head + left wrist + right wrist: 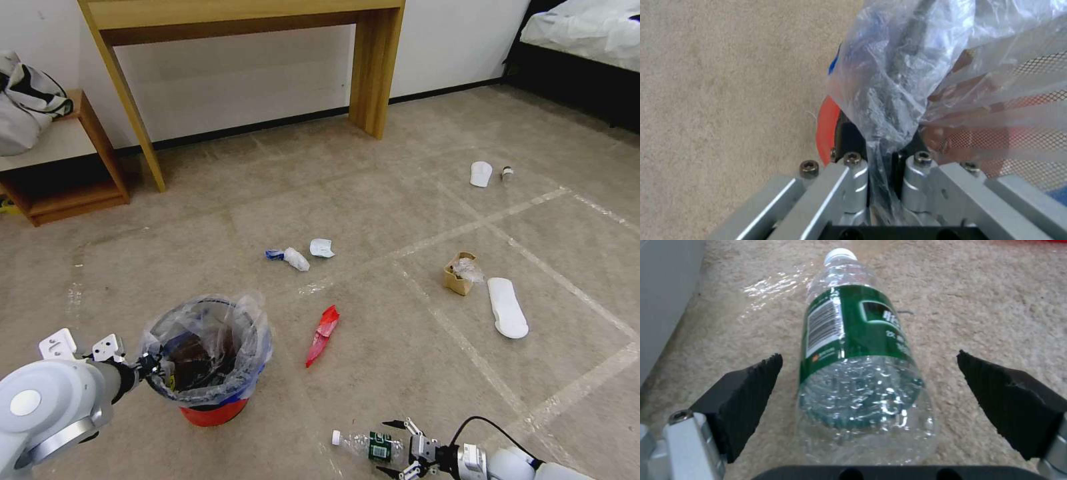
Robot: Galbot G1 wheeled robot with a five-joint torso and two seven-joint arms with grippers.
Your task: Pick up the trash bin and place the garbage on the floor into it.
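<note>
The trash bin [217, 407] is sitting low on the floor [400, 333] at the robot's front-left, its red base and blue band peeking out under a crinkled clear liner [247, 320] that's bulging over the rim w/ dark stuff inside. The left gripper [150, 365] is pinching that rim on the side nearest the left arm; in the left wrist view the black pads [849, 138] are pressing together on the bunched plastic [889, 100] (red wall of the bin just beside them). Over by the right arm, a green-labelled clear bottle [365, 445] is lying on its side on the carpet, white cap pointing away from the right gripper [395, 448], which is hanging spread wide w/ one finger on each side of the bottle's base and not touching it, as the right wrist view shows w/ both black pads [751, 400] apart from the bottle [858, 373]. Just past the bin, a red wrapper [323, 335] is lying flat. Farther out, a crumpled white wad w/ a blue end [288, 257] and a white paper scrap [321, 248] are sitting near each other. Off to the right a brown paper bag [460, 273] is standing just beside a flat white slipper [507, 307], and well beyond them another white slipper [480, 173] and a small cup-like thing [507, 174] are resting near the wall side.
</note>
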